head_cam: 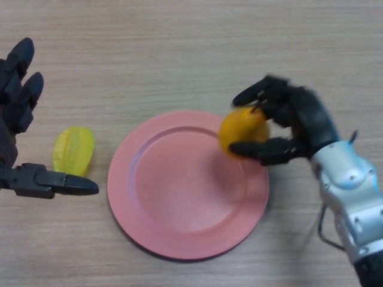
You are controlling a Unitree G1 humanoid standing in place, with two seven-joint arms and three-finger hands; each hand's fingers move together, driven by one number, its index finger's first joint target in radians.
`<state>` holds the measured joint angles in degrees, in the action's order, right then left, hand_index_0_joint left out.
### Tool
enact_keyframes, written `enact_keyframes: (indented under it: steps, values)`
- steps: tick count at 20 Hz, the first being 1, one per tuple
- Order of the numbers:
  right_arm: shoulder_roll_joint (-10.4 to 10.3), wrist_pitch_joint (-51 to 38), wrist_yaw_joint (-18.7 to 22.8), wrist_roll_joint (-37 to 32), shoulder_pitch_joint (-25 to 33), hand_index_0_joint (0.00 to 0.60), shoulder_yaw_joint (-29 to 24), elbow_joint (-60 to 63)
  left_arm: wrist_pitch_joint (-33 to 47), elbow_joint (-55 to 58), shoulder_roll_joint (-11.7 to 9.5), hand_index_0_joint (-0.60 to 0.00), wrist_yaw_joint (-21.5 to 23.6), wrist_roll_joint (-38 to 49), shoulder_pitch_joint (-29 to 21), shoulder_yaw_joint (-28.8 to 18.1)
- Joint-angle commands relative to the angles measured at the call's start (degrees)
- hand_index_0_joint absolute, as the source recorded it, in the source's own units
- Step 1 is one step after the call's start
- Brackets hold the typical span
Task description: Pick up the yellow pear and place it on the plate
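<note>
The wooden table (179, 48) carries everything. On it lies the pink plate (179, 197), round and shallow with a raised rim and bare of anything resting flat on its floor.

The right hand (293, 125) comes in from three o'clock and has its thumb and fingers curled round the yellow pear (242, 130), which hangs at about two o'clock above the plate, over the rim and inner edge. The pear does not yet touch the plate but hangs a little above it.

The left hand (18, 119) is idle at nine o'clock, fingers straight and spread, holding nothing. Just beside it, between it and the plate, lies a yellow-green ribbed fruit (73, 150), apart from the plate.

The pear looks smooth, rounded and orange-yellow, with a small dark stem at its top near the fingers. It is probably a light, rigid model fruit with a slick skin, so it should neither crush nor weigh the hand down, but it could slip or roll once freed. The best hold is across its widest part, as now, thumb opposite fingers. Release is safest low over the plate's flat middle, toward eight o'clock from where the pear is.
</note>
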<state>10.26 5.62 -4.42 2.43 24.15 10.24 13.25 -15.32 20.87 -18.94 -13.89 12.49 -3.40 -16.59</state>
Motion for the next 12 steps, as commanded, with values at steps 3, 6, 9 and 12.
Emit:
enact_keyframes:
  steps: [3, 6, 9, 12]
  values:
    - [0.63, -7.94, 6.59, -1.63, -0.18, 0.6, 3.16, -5.9, 6.95, 2.9, -2.62, 0.0, 0.1, 0.93, -2.07, -3.0]
    - [0.62, -11.45, 9.1, -3.05, -1.5, 0.6, 6.73, -2.79, 6.17, 2.85, -2.72, 0.0, 0.44, 1.69, -2.45, -2.64]
    - [0.62, -12.9, 12.87, -4.47, -1.34, 0.6, 7.85, -0.41, 7.9, 2.45, -2.35, 0.0, 0.85, 1.34, -2.53, -1.99]
    - [0.62, -9.15, 11.82, -5.12, -3.7, 0.6, 8.29, -2.52, 8.26, 2.68, -2.08, 0.0, 0.59, 0.78, -1.7, -1.73]
